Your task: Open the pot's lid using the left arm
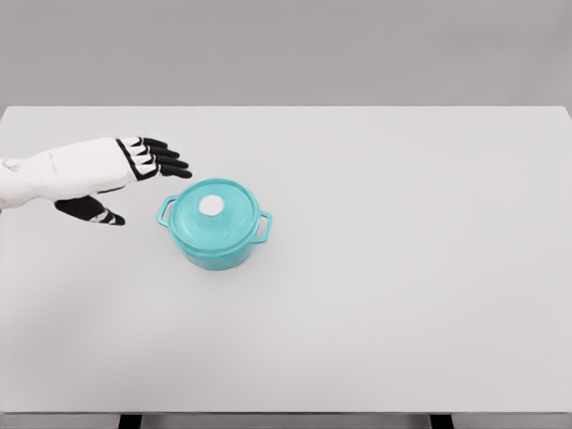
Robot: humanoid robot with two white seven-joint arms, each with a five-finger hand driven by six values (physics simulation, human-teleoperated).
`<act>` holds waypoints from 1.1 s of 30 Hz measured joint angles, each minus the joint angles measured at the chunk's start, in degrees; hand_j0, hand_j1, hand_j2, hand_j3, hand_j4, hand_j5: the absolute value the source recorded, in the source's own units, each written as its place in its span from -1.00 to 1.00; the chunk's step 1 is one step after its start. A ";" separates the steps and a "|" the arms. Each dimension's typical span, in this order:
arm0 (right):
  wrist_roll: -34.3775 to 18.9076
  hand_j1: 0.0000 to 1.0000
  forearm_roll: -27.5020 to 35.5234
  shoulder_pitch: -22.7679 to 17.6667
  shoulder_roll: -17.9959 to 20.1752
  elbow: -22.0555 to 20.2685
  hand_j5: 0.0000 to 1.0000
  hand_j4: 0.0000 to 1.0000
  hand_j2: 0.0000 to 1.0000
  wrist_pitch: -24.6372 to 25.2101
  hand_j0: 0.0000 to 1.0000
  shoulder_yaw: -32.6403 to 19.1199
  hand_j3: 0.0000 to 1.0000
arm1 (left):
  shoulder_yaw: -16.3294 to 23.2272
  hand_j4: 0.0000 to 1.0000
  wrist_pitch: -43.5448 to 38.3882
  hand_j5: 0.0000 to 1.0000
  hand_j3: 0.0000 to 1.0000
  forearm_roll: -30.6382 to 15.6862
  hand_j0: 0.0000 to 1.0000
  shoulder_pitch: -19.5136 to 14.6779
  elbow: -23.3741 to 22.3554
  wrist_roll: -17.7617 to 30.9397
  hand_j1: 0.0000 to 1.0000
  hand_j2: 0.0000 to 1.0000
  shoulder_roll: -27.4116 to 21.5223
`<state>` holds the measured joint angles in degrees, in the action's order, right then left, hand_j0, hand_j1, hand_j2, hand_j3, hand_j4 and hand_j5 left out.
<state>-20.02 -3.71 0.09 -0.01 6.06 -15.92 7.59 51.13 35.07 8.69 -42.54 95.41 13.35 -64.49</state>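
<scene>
**Inspector A:** Head view. Found a teal pot [215,237] on the white table [402,268], left of the table's middle. Noted two loop handles, one on the pot's left side and one on its right.

**Inspector B:** Lid status?

**Inspector A:** Lid [214,211] seated on the pot, same teal, with a round white knob [212,206] at its centre. Seen level, not tilted or lifted.

**Inspector B:** Left hand [121,174]?

**Inspector A:** Observed up and to the left of the pot, on a white arm entering from the picture's left edge. Fingers [165,159] dark, extended and spread, pointed toward the pot. Thumb [94,211] set apart below the fingers. Gripped nothing. Fingertips near the lid's upper left rim but clear of it; no contact with the knob or the near handle.

**Inspector B:** Height of the hand above the table?

**Inspector A:** Could not be told from this view.

**Inspector B:** Right arm?

**Inspector A:** Not seen anywhere in the picture.
</scene>
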 measured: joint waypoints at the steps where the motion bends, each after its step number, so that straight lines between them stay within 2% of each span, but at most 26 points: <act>1: 0.02 1.00 0.00 -0.09 0.00 0.04 1.00 1.00 1.00 -0.01 1.00 0.04 1.00 | 0.48 1.00 0.00 1.00 1.00 -0.13 1.00 -0.18 0.03 0.01 1.00 1.00 -0.08; 3: 0.05 1.00 0.03 -0.26 0.00 0.22 1.00 1.00 1.00 0.01 1.00 0.05 1.00 | 1.05 1.00 -0.01 1.00 1.00 -0.34 1.00 -2.63 0.07 0.03 1.00 1.00 0.42; 5: 0.07 1.00 0.02 -0.26 0.00 0.30 1.00 1.00 1.00 0.01 1.00 0.02 1.00 | 1.56 1.00 -0.02 1.00 1.00 -0.35 1.00 -5.53 0.05 0.03 1.00 1.00 3.11; 7: 0.08 1.00 0.02 -0.27 0.00 0.33 1.00 1.00 1.00 0.00 1.00 0.01 1.00 | 5.14 1.00 -0.06 1.00 1.00 -0.49 1.00 -11.85 0.00 0.01 1.00 1.00 6.25; 8: 0.08 1.00 0.01 -0.26 0.00 0.34 1.00 1.00 1.00 0.01 1.00 0.01 1.00 | 7.53 1.00 -0.04 1.00 1.00 -0.42 1.00 -12.48 -0.04 0.02 1.00 1.00 7.68; 11: 0.08 1.00 0.02 -0.26 0.00 0.35 1.00 1.00 1.00 0.01 1.00 -0.01 1.00 | 11.51 1.00 -0.01 1.00 1.00 -0.37 1.00 -12.92 -0.89 0.03 1.00 1.00 10.43; 16: 0.09 1.00 0.01 -0.26 0.00 0.36 1.00 1.00 1.00 0.03 1.00 -0.03 1.00 | 13.84 1.00 0.00 1.00 1.00 0.45 1.00 -15.38 -5.18 0.09 1.00 1.00 13.88; 18: 0.09 1.00 0.02 -0.26 0.00 0.36 1.00 1.00 1.00 0.03 1.00 -0.03 1.00 | 14.31 1.00 -0.02 1.00 1.00 0.81 1.00 -16.70 -6.18 1.61 1.00 1.00 14.58; 21: 0.09 1.00 0.02 -0.26 0.00 0.36 1.00 1.00 1.00 0.03 1.00 -0.03 1.00 | 14.79 1.00 0.01 1.00 1.00 0.73 1.00 -16.79 -6.84 7.68 1.00 1.00 14.77; 23: 0.09 1.00 0.02 -0.26 0.00 0.36 1.00 1.00 1.00 0.03 1.00 -0.04 1.00 | 14.94 1.00 0.03 1.00 1.00 0.68 1.00 -16.79 -7.21 9.76 1.00 1.00 14.75; 33: 0.09 1.00 0.04 -0.26 0.00 0.36 1.00 1.00 1.00 0.02 1.00 -0.03 1.00 | 15.03 1.00 0.05 1.00 1.00 -0.11 1.00 -17.93 -8.22 11.95 1.00 1.00 15.25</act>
<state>-19.93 -3.67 -0.18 -0.01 6.42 -15.90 7.56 66.16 35.11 8.58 -60.47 87.20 25.29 -49.24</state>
